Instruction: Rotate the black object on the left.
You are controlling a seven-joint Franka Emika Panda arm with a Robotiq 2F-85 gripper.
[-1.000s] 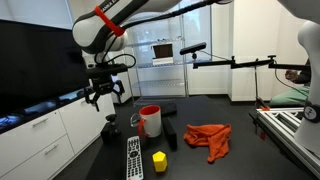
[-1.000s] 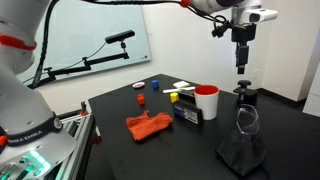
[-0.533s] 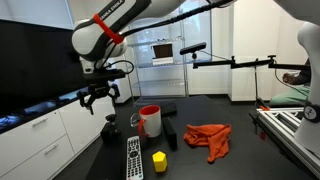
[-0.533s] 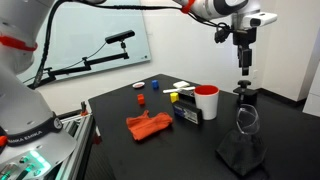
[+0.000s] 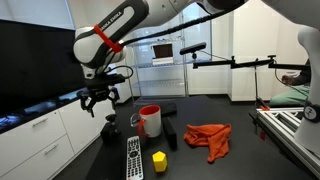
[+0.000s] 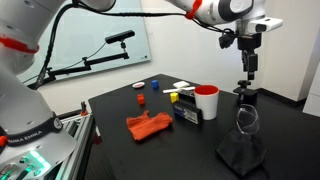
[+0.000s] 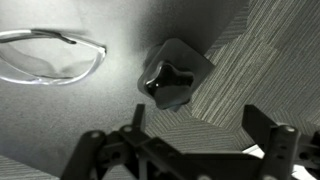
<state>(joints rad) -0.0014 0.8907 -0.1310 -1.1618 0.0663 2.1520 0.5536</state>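
Above the black object (image 7: 172,80), the jaws hang spread and empty, seemingly well clear.

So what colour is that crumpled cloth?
The cloth is orange-red, clearest in an exterior view.

The pincer (image 6: 248,74) has been lowered slightly and shifted sideways, and is now recorded nearer the black object (image 6: 246,93). The arm (image 5: 110,35) has been eased down and sideways above it.

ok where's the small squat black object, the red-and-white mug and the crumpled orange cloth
black object (image 7: 172,82), wrist view, lumpy top
mug (image 5: 151,124), an exterior view, white side
cloth (image 6: 148,126), an exterior view, middle folds
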